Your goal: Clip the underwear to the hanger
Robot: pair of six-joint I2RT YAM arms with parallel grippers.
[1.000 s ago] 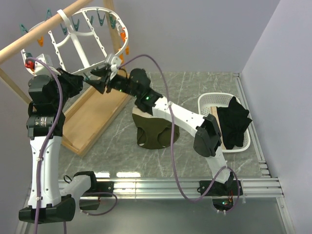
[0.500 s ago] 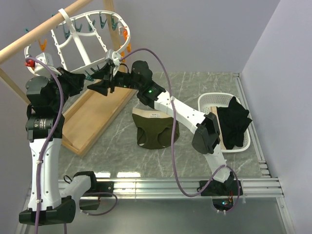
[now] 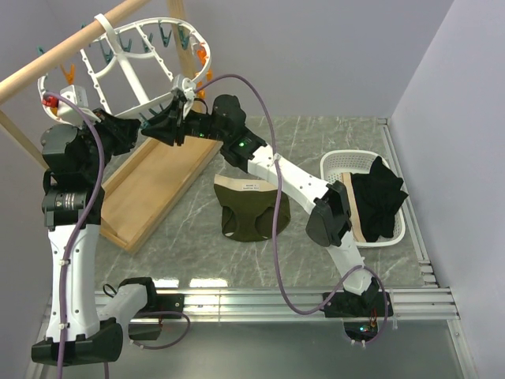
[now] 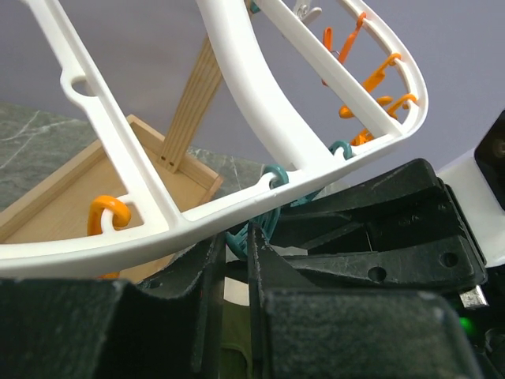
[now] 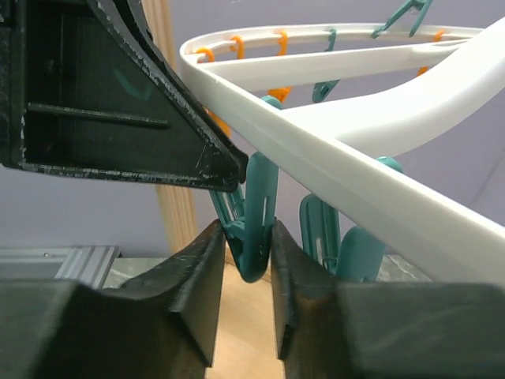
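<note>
The white plastic oval hanger (image 5: 355, 185) with crossbars hangs tilted from a slanted round wooden pole (image 3: 71, 51) at the far left, above a shallow wooden tray (image 3: 150, 193); orange plastic clothespins (image 4: 371, 71) and further teal ones dangle from its rim. Both arms reach up to the frame's near right edge and meet there, tip to tip. The right gripper (image 5: 248, 245) has its two black fingers closed against either side of one teal plastic clothespin (image 5: 256, 205) that hangs just under the white rim, pinching its lower end. The left gripper (image 4: 233, 257) comes in from the left; its fingers are drawn nearly together with only a narrow slit between them, the upper part of what looks like the same clothespin caught at their tips, though I cannot tell how firmly it is clamped.

The small dark olive-green fabric underwear (image 3: 251, 213), its pale beige lining showing along the far edge, lies flat on the grey marbled table (image 3: 189, 237) near the middle, beneath the right arm and well apart from the hanger; neither gripper touches it. At the right stands a white plastic lattice basket (image 3: 335, 162) holding a crumpled black garment (image 3: 379, 201) and a tan-beige cloth (image 3: 353, 213).
</note>
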